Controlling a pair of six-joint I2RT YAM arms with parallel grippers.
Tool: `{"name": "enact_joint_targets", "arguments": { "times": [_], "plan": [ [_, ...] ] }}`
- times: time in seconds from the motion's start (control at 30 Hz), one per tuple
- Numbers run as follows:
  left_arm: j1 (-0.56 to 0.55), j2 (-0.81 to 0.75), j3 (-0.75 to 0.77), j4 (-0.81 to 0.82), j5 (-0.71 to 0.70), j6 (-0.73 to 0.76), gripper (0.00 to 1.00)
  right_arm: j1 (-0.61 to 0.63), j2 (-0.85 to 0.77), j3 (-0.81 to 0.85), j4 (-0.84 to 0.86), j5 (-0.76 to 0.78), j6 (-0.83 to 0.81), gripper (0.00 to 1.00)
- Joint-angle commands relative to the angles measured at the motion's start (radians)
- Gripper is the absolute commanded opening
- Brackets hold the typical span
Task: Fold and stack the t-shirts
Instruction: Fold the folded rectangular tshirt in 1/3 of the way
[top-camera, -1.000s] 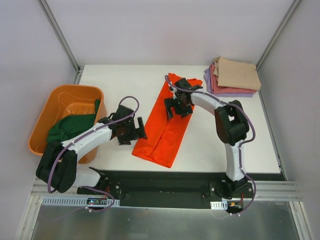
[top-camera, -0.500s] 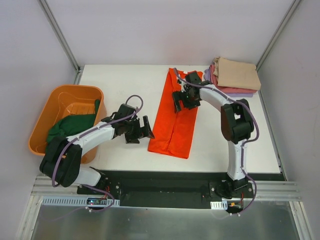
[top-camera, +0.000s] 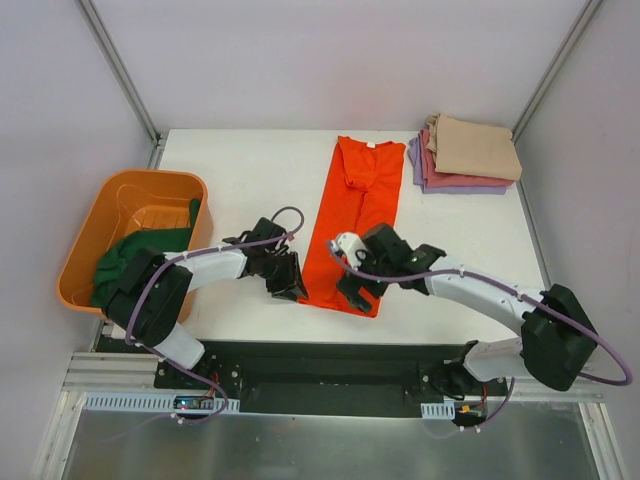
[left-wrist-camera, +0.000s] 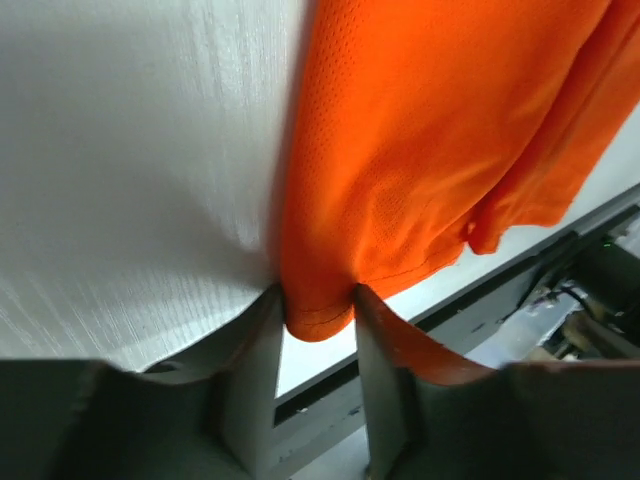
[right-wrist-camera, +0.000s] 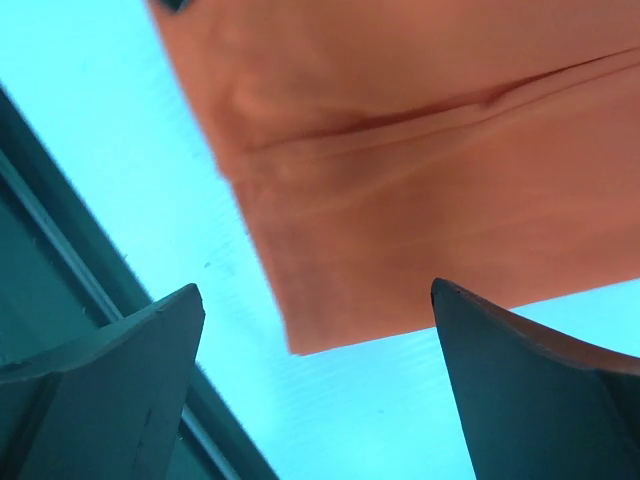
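The left fingers (top-camera: 290, 284) are clamped on the near hem corner of the orange t-shirt (top-camera: 362, 205). The shirt lies as a long folded strip on the worktop (top-camera: 250, 170), stretching away from both pairs of fingers. The right fingers (top-camera: 354, 291) hover spread wide at the other hem corner, gripping nothing (the cloth edge shows between them in the wrist view). They appear lined up to take it so both arms can fold the hem toward the collar. Far beyond the right fingers sit three folded t-shirts (top-camera: 468, 152), stacked. A dark green t-shirt (top-camera: 140, 255) lies in the orange tub (top-camera: 125, 195) left of the left fingers.
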Motion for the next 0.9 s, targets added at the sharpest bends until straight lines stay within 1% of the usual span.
{"name": "enact_joint_targets", "arguments": {
  "times": [0.0, 0.07, 0.13, 0.17, 0.2, 0.23, 0.27, 0.33, 0.4, 0.43, 0.47, 0.53, 0.57, 0.73, 0.8, 0.87],
  "plan": [
    [-0.021, 0.013, -0.001, -0.009, -0.087, -0.013, 0.27, 0.122, -0.031, -0.062, -0.002, 0.035, 0.041, 0.99],
    [-0.021, 0.023, 0.017, -0.035, -0.132, -0.013, 0.21, 0.163, -0.011, -0.062, -0.019, 0.015, 0.064, 0.96],
    [-0.021, 0.033, 0.028, -0.047, -0.152, -0.016, 0.11, 0.194, 0.020, -0.047, -0.042, 0.050, 0.079, 0.95],
    [-0.021, 0.034, 0.028, -0.052, -0.166, -0.021, 0.07, 0.203, 0.041, -0.039, -0.049, 0.047, 0.076, 0.93],
    [-0.021, 0.036, 0.025, -0.060, -0.175, -0.027, 0.01, 0.209, 0.067, -0.018, -0.077, 0.062, 0.072, 0.91],
    [-0.021, 0.033, 0.028, -0.069, -0.183, -0.025, 0.00, 0.216, 0.090, 0.003, -0.106, 0.103, 0.075, 0.89],
    [-0.021, 0.028, 0.025, -0.072, -0.186, -0.021, 0.00, 0.220, 0.116, 0.016, -0.124, 0.131, 0.076, 0.89],
    [-0.021, 0.019, 0.019, -0.075, -0.189, -0.021, 0.00, 0.222, 0.165, 0.040, -0.167, 0.160, 0.072, 0.84],
    [-0.021, 0.016, 0.019, -0.075, -0.188, -0.022, 0.00, 0.222, 0.201, 0.060, -0.186, 0.199, 0.075, 0.82],
    [-0.021, 0.017, 0.022, -0.075, -0.188, -0.021, 0.00, 0.222, 0.216, 0.071, -0.195, 0.205, 0.075, 0.79],
    [-0.021, 0.017, 0.022, -0.077, -0.188, -0.022, 0.00, 0.222, 0.227, 0.079, -0.201, 0.243, 0.069, 0.76],
    [-0.021, 0.020, 0.028, -0.075, -0.186, -0.022, 0.00, 0.222, 0.248, 0.086, -0.209, 0.257, 0.052, 0.73],
    [-0.021, 0.020, 0.028, -0.077, -0.187, -0.021, 0.00, 0.222, 0.255, 0.090, -0.215, 0.253, 0.046, 0.70],
    [-0.019, 0.013, 0.031, -0.084, -0.197, -0.021, 0.00, 0.222, 0.285, 0.082, -0.236, 0.262, 0.027, 0.64],
    [-0.019, 0.010, 0.032, -0.089, -0.204, -0.025, 0.00, 0.223, 0.305, 0.083, -0.250, 0.265, 0.019, 0.56],
    [-0.018, 0.006, 0.022, -0.092, -0.198, -0.042, 0.00, 0.225, 0.328, 0.096, -0.261, 0.260, 0.015, 0.44]
  ]
}}
